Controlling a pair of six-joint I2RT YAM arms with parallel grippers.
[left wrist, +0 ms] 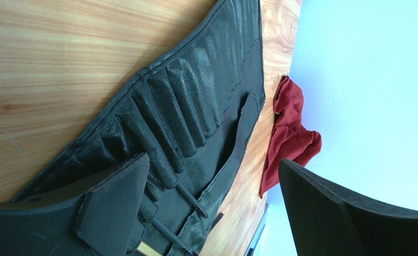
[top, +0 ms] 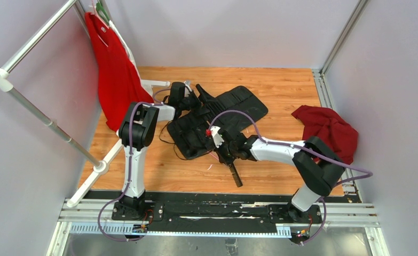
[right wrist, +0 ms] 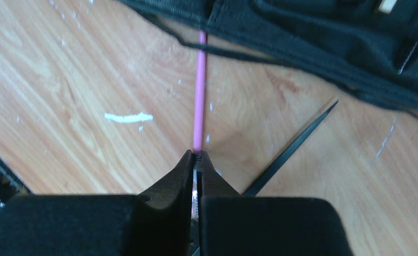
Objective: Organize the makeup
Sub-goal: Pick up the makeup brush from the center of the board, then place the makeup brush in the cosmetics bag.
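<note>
Right claw (right wrist: 196, 154): pressed together on the near end of a pink brush (right wrist: 198, 90), low over the tabletop (right wrist: 62, 69).
Pink brush: ran straight out from the fingertips, its far end meeting the edge of the black roll (right wrist: 313, 32).
Black brush (right wrist: 297, 141): lay on the wood just right of that claw, its tip near the roll.
Left claw (left wrist: 212, 165): spread wide above the roll's pockets.
Slotted brushes (left wrist: 188, 194): thin black handles poked from the pockets by the left finger.
Dark red cloth (top: 329, 128): crumpled at the right, well apart from the roll.
</note>
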